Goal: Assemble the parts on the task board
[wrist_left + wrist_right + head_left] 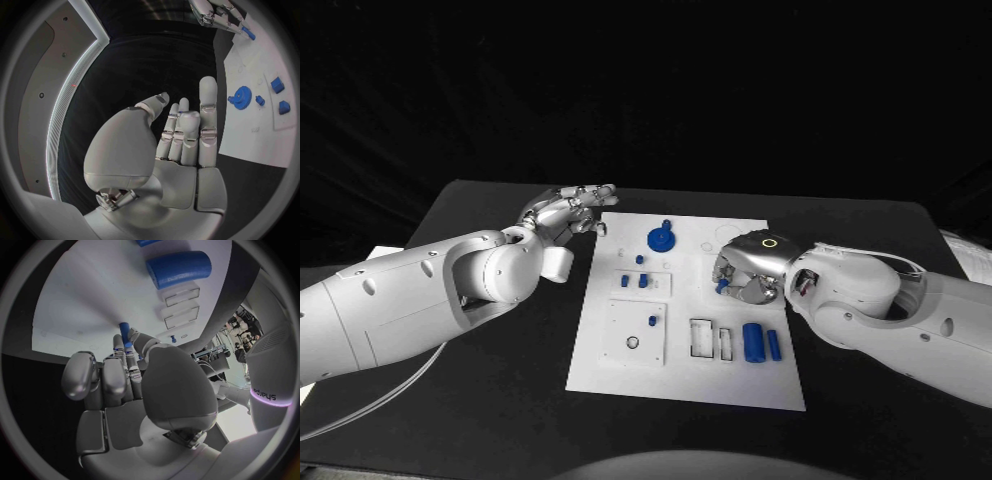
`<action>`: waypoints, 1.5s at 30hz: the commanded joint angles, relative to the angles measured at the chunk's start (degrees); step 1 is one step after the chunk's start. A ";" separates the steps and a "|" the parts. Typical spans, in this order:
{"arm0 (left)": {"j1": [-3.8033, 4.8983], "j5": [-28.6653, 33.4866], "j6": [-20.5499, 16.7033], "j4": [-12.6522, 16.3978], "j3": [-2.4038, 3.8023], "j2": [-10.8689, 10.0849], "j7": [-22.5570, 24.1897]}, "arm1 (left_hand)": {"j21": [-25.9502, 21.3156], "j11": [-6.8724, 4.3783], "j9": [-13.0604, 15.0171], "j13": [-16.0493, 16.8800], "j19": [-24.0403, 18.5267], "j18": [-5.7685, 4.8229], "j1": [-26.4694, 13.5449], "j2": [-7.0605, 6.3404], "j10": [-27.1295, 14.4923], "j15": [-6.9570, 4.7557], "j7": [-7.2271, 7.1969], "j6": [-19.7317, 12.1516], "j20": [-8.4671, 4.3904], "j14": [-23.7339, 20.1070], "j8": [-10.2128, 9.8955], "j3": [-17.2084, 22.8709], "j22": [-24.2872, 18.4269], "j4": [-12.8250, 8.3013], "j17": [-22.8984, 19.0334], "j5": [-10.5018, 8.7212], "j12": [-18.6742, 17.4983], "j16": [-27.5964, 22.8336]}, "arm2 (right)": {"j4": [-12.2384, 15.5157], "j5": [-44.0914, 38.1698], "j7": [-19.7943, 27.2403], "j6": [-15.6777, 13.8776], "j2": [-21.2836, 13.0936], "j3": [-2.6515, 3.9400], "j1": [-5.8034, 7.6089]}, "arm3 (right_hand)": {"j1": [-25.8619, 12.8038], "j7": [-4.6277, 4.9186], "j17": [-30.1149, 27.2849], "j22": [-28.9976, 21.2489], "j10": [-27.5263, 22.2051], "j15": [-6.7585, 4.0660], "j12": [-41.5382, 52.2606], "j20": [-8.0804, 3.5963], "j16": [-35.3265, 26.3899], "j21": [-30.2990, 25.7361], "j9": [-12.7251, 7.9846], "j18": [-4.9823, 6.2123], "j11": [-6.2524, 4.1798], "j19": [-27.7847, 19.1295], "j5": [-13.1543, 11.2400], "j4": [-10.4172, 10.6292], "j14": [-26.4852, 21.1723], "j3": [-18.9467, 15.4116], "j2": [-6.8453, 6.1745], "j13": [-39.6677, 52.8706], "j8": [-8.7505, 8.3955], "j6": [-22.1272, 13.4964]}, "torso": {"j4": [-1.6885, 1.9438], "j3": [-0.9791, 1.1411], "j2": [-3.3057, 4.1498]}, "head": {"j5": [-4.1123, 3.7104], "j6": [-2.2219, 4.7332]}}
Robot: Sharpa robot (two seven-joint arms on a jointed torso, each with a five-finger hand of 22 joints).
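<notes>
From the head view the right hand (747, 272) is held above the task board (687, 385), pinching a small blue peg (721, 285); the left hand (568, 212) hovers empty and spread off the board's far left corner. Left wrist view backs that up, blue gear (240, 94) sitting untouched nearby. Right wrist view has fingertips (125, 346) closed on the peg, looks like near its end, though it's half hidden; probably light, stiff, slick plastic, so grip it mid-shaft

I see the white task board (687, 375) flat below my right robot hand (747, 270), which pinches a small blue peg (124, 330); blue cylinders (753, 341) lie nearer me.
</notes>
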 commanded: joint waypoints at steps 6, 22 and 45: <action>-0.01 -0.24 1.08 0.06 0.03 0.08 0.27 | -0.28 0.00 -0.04 0.07 -0.39 0.89 0.40 0.31 -0.31 -0.10 0.01 -0.34 -0.12 -0.47 0.21 -0.07 -0.09 -0.18 -0.01 0.26 0.24 -0.20 | 1.22 -1.36 0.22 -3.16 -0.34 0.02 -0.08 | 0.70 -0.21 0.45 0.34 1.99 -0.55 0.28 -0.34 0.52 0.42 0.50 -0.02 -0.95 0.35 0.36 -0.35 1.39 0.58 1.41 0.22 0.54 0.99 | -0.02 0.01 -0.06 | -0.01 -0.12; -0.03 -0.24 0.98 -0.03 0.03 0.33 0.21 | -0.39 0.03 -0.05 0.09 -0.46 0.91 0.40 0.36 -0.51 -0.09 0.05 -0.45 -0.10 -0.50 0.25 -0.11 -0.17 -0.21 -0.08 0.27 0.41 -0.17 | 9.35 3.74 -0.01 -5.38 -3.08 0.84 2.12 | 0.87 0.10 0.48 0.44 1.78 -0.49 -0.63 -0.45 0.68 0.54 0.50 -0.08 -0.73 0.39 0.41 -0.86 1.35 0.88 0.67 0.06 0.16 0.64 | 0.23 0.00 0.00 | 0.78 0.12; -0.17 -0.25 1.04 0.07 0.04 1.14 0.08 | -0.54 0.04 -0.05 0.09 -0.50 0.94 0.40 0.38 -0.55 -0.08 0.07 -0.47 -0.09 -0.55 0.25 -0.11 -0.30 -0.21 -0.22 0.27 0.45 -0.22 | 4.92 5.76 5.72 -4.30 10.32 -0.88 -2.53 | 1.04 0.47 0.47 0.28 1.60 -0.30 -1.21 -0.37 0.78 0.45 0.43 -0.05 -0.47 0.30 0.48 -1.17 1.33 1.33 0.48 0.04 -0.27 0.19 | 0.51 -0.11 -0.06 | 3.24 -0.98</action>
